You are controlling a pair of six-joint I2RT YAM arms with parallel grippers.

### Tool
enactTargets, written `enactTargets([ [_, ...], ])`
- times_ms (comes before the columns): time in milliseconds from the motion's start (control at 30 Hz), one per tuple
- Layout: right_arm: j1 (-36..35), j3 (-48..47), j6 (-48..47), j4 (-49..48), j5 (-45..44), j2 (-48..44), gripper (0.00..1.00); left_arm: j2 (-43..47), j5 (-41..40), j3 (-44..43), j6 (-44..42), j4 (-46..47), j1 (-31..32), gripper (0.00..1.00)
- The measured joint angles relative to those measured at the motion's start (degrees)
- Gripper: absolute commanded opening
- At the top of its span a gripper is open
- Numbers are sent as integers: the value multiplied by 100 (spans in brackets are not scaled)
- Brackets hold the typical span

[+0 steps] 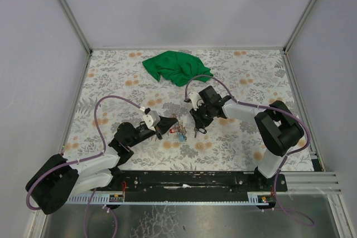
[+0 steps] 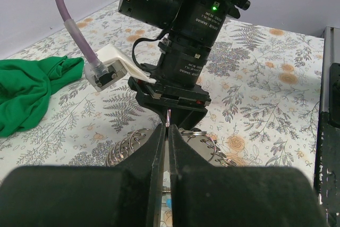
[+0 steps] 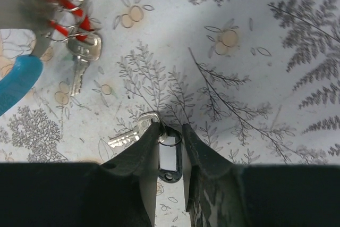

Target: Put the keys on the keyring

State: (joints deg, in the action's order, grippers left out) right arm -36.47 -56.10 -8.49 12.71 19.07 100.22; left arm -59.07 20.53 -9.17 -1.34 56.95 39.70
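Note:
My left gripper [image 1: 166, 128] [image 2: 168, 131] is shut on a thin metal piece of the keyring [image 1: 176, 121]. The keyring's grey wire loops [image 2: 127, 147] bulge out on both sides of the fingers. The red-tagged key [image 1: 173, 132] and the light blue tag [image 1: 182, 136] lie just by it. In the right wrist view a silver key [image 3: 82, 57] hangs on red-marked rings beside the blue tag [image 3: 16, 86]. My right gripper [image 1: 198, 127] [image 3: 170, 128] is down on the table and slightly open. Its fingers straddle a dark tag [image 3: 171, 164] joined to another silver key [image 3: 130, 134].
A crumpled green cloth [image 1: 175, 67] [image 2: 26, 89] lies at the back middle of the flowered table. The right arm's wrist [image 2: 186, 51] stands right in front of my left gripper. White walls close the table on three sides.

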Motion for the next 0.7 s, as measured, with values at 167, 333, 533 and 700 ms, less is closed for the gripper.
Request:
enactTargets([
  [167,-2,4,673,140,-645,-105,13,0,2,0,2,0,0,0],
  [333,-26,13,1563,592,-1679,-457,13,0,2,0,2,2,0,0],
  [533,-136,-155,2485,1196,-2929,-715,16,0,2,0,2,2,0,0],
  [700,-289,-313,3296,1464,-3711,-413,16,-11,2,0,2,4,0,0],
])
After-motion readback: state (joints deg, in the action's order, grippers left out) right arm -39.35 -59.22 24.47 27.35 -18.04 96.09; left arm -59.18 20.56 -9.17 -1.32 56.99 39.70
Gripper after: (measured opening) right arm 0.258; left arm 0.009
